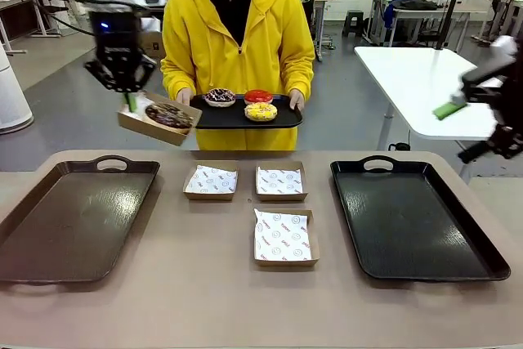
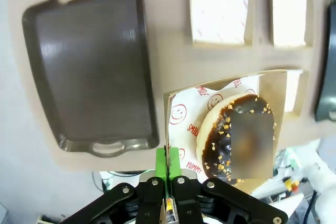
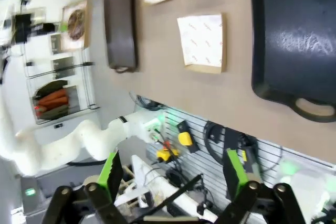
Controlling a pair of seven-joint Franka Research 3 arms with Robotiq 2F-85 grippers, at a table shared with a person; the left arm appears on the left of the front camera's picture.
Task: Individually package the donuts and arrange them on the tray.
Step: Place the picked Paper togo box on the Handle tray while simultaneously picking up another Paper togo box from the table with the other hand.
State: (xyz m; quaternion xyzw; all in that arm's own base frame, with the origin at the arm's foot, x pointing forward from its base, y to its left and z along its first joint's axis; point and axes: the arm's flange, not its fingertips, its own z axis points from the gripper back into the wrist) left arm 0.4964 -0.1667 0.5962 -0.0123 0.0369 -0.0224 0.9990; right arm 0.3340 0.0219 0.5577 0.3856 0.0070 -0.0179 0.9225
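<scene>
Left gripper: the left gripper [image 1: 129, 102] is up in the air on the far left, its jaws pinched shut on the edge of a paper-lined box [image 1: 159, 118].
Donut in box: the brown chocolate donut [image 1: 169, 115] lies inside that box, which tips a little.
Right gripper: the right gripper [image 3: 173, 156] waits high on the right with its jaws wide apart and nothing in them.
Other donuts: the dark sprinkle donut [image 1: 219, 96], the red donut [image 1: 258, 96] and the yellow donut [image 1: 261, 111] sit on a small tray [image 1: 225, 118] that a person holds at the far side.
Doing it well: I think the box goes on the left tray [image 1: 73, 218] next. Keep it flat, go down slowly, pick a corner and leave room for three more.
Table: brown and smooth [image 1: 204, 308], with the right tray [image 1: 417, 218] and three empty boxes [image 1: 211, 181] [image 1: 280, 181] [image 1: 283, 237] in the middle.
Room: a grey floor and a white table [image 1: 417, 79] far right.
</scene>
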